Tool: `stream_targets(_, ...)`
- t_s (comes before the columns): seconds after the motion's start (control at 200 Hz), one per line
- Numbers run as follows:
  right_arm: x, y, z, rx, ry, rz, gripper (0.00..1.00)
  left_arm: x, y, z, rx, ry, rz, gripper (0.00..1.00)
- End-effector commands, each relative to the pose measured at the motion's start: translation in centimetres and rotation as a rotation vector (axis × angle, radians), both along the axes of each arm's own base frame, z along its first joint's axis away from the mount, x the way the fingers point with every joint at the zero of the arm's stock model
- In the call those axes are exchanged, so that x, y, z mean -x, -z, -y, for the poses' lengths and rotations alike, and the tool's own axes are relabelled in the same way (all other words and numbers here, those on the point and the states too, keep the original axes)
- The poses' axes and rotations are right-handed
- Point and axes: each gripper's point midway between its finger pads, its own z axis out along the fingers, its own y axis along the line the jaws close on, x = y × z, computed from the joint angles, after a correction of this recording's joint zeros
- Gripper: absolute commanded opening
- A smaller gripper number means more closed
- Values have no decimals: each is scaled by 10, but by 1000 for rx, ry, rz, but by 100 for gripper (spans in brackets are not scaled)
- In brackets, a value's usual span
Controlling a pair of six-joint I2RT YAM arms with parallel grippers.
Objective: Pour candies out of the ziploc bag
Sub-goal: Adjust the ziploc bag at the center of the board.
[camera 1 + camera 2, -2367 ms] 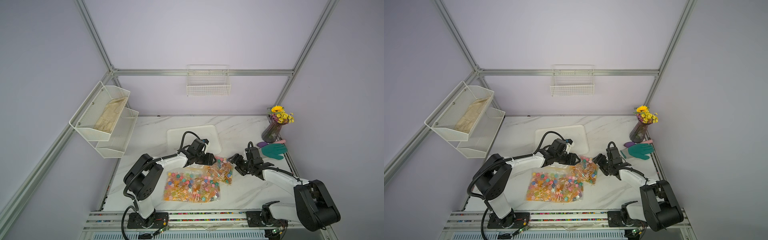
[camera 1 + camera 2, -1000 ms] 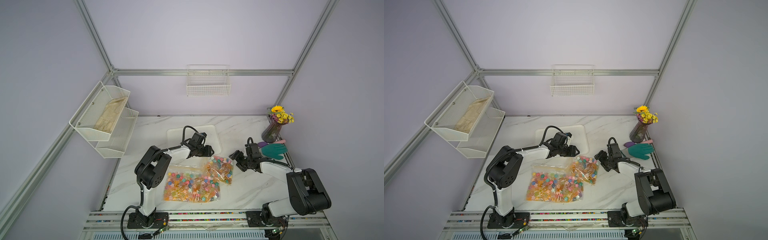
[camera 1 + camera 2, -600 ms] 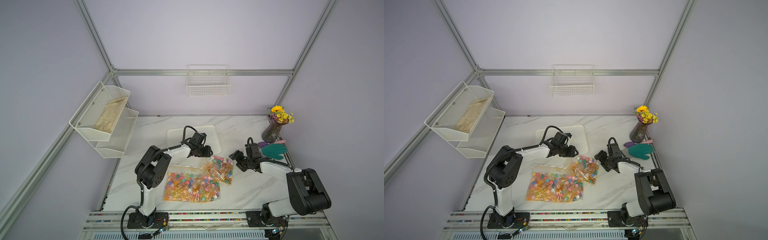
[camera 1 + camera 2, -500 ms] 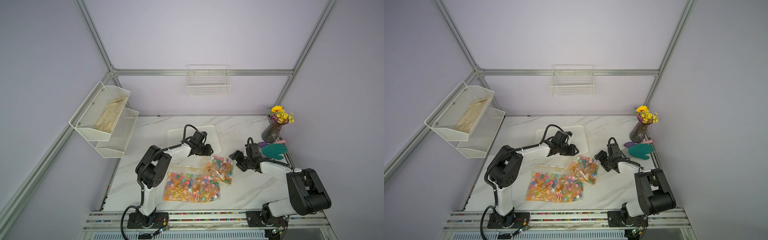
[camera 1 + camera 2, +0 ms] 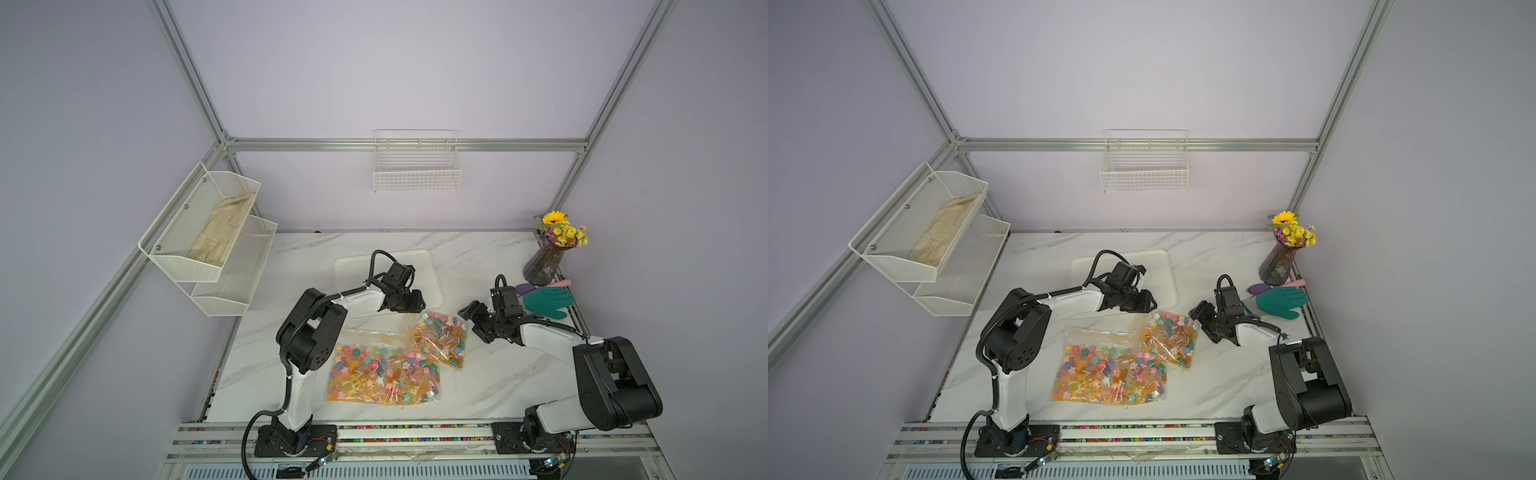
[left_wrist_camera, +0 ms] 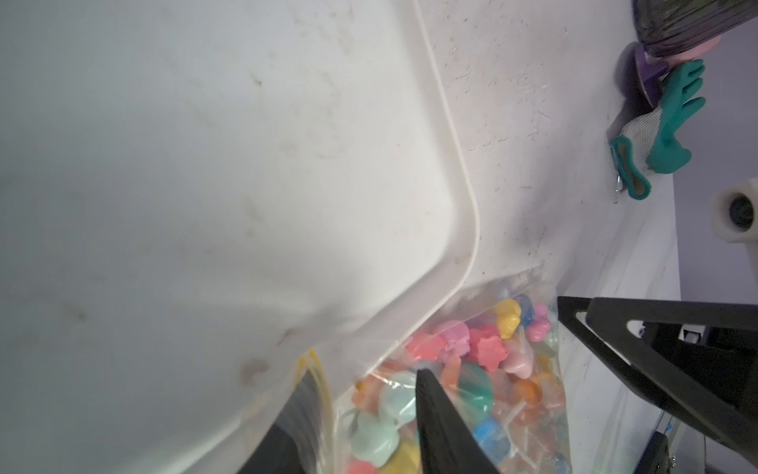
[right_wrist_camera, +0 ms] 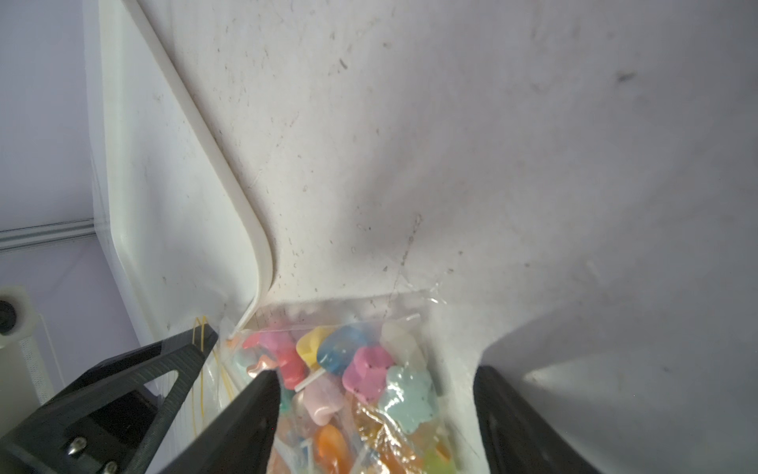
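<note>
- Two clear bags lie on the marble table [image 5: 498, 386], and both top views show the pair. A larger ziploc bag [image 5: 382, 374] lies flat toward the front edge, and a smaller ziploc bag [image 5: 440, 338] sits just behind it, touching its far right corner.
- The candies [image 5: 442, 332] are pink, teal, blue, yellow and amber pieces on thin white sticks. They sit packed inside the smaller bag, and more of the same fill the larger one.
- The left gripper [image 5: 411, 305] is down low at the smaller bag's far left corner, right by the near corner of the white tray [image 5: 345, 266].
- From the left wrist, its fingers [image 6: 443, 427] stand partway apart. The bag's yellow zip strip [image 6: 313, 377] and some film lie between them, but I cannot tell whether they actually pinch the plastic.
- The right gripper [image 5: 472, 322] sits on the opposite side of that bag, just off its far right edge.
- From the right wrist, its fingers [image 7: 254, 410] are spread wide. The bag's candy-filled end lies between them with nothing clamped.
- Over at the table's right edge, a teal glove [image 5: 546, 302] lies beside a vase of yellow flowers [image 5: 542, 266].
</note>
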Motion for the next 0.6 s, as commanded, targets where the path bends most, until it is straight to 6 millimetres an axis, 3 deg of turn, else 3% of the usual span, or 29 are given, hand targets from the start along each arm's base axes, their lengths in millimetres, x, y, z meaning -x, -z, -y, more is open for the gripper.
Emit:
stream_targets(0.0, 8, 13, 7, 27, 17, -34, 78, -19, -34, 6, 19, 2, 80, 39)
stream_targets(0.335, 9, 14, 9, 26, 18, -37, 78, -26, -40, 14, 47, 6, 87, 0)
stream_targets(0.595, 7, 17, 9, 16, 30, -54, 78, -13, -67, 20, 128, 50, 117, 0)
